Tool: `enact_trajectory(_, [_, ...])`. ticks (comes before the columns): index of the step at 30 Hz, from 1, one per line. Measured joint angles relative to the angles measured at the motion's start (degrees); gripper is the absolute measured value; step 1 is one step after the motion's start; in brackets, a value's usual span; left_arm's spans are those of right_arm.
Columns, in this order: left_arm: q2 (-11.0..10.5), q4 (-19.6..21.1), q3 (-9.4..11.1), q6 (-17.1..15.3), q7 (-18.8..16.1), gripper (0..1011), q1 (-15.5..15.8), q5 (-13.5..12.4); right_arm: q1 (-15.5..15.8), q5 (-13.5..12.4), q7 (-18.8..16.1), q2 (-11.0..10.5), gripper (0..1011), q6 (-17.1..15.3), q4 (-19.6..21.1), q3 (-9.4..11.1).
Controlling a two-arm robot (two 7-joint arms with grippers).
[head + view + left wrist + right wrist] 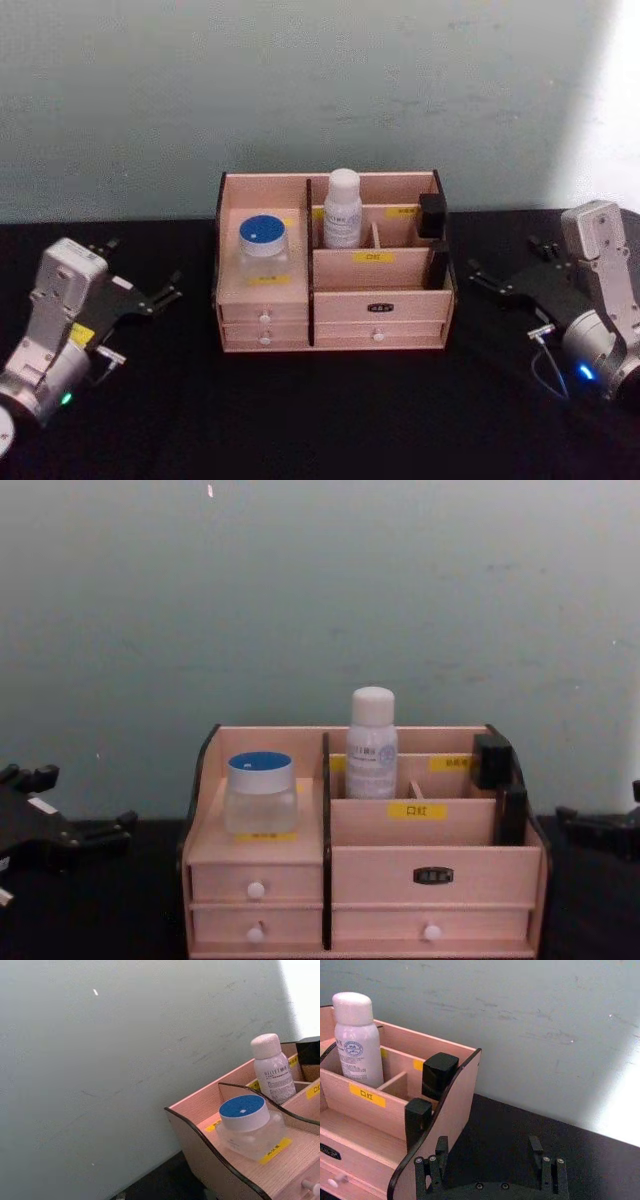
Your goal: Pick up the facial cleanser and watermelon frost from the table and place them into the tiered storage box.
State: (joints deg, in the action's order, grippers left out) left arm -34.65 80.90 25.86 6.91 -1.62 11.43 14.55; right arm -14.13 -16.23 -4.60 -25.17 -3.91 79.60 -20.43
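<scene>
The box (335, 300) stands mid-table (320, 420). A jar (264, 243) sits in its left compartment; a bottle (342, 210) stands upright in its rear compartment, right of the jar. One gripper (166, 293) lies left of the box, another (482, 278) right, both apart from it.

Pale pink tiered storage box (380, 305) with yellow labels, blue-lidded clear jar (264, 245), white bottle (342, 209), black table (320, 410)

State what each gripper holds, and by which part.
Nothing is held. The left gripper and right gripper are open, resting either side of the tiered storage box.
</scene>
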Motion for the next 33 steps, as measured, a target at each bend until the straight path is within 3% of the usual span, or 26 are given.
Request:
enact_trajectory(10, [0.0,0.0,0.0,0.0,0.0,1001,0.0,0.0,-0.4,1.3,-1.2,1.3,1003,-0.7,-1.0,0.4])
enact_trajectory(33, [0.0,0.0,0.0,0.0,0.0,1001,0.0,0.0,-0.4,1.1,-1.2,1.1,1003,-0.7,-0.9,0.3])
